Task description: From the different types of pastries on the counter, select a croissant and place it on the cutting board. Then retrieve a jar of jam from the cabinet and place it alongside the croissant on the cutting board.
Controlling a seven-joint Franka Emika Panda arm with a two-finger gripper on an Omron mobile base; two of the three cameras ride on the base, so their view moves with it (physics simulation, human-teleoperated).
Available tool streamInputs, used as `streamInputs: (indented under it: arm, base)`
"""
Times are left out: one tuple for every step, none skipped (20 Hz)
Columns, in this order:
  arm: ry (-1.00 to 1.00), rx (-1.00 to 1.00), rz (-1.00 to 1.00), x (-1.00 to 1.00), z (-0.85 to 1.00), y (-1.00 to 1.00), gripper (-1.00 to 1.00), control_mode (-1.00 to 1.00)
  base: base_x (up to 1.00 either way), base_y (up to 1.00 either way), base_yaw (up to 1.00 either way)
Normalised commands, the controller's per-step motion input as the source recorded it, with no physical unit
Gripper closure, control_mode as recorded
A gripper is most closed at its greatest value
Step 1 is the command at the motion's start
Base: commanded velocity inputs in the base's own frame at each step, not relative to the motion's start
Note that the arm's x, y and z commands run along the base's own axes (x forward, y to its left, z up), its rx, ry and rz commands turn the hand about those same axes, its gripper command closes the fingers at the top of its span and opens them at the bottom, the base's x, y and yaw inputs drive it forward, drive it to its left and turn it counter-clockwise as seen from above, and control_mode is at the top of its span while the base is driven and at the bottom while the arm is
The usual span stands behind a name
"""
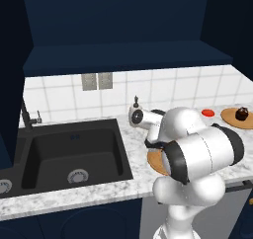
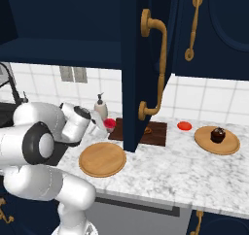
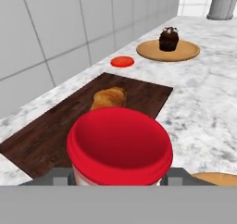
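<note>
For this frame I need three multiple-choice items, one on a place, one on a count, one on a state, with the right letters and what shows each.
1. Where does the croissant lie?
A. on the cutting board
B. on a round wooden plate
C. in the sink

2. How many round wooden plates are on the counter?
A. one
B. two
C. four

3. How is the cabinet door with the curved handle?
A. shut
B. swung open
C. missing

Answers:
1. A: in the hand view the croissant rests on the cutting board, beyond the jar of jam held between the fingers.
2. B: the right base view shows one bare plate near the arm and one plate carrying the muffin on the counter.
3. B: the cabinet door stands edge-on, out over the counter.
</note>
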Motion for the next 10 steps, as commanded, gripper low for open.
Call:
streamInputs:
  arm:
    - [0.0,0.0,0.0,0.39,-0.23,-0.19,1.0,-1.0]
    - [0.0,0.0,0.0,0.46,-0.17,-0.1,1.0,-1.0]
    - [0.0,-0.04,0.0,0.47,-0.14,-0.04,1.0,-1.0]
    - [0.0,-0.04,0.0,0.48,-0.11,-0.22,1.0,-1.0]
    - [0.0,-0.03,0.0,0.5,-0.07,-0.24,1.0,-1.0]
    - [0.0,-0.04,0.0,0.47,-0.08,-0.1,1.0,-1.0]
    - [0.0,-0.05,0.0,0.42,-0.15,0.0,1.0,-1.0]
    - [0.0,-0.04,0.0,0.41,-0.24,-0.09,1.0,-1.0]
    - [0.0,0.0,0.0,0.3,-0.22,-0.09,1.0,-1.0]
    - [0.0,0.0,0.0,0.28,-0.31,-0.05,1.0,-1.0]
  base:
    - [0.0,0.0,0.0]
    - [0.0,0.0,0.0]
    - [0.0,0.0,0.0]
    - [0.0,0.0,0.0]
    - [0.0,0.0,0.0]
    - [0.0,0.0,0.0]
    - [0.0,0.0,0.0]
    - [0.0,0.0,0.0]
    - [0.0,0.0,0.0]
    - [0.0,0.0,0.0]
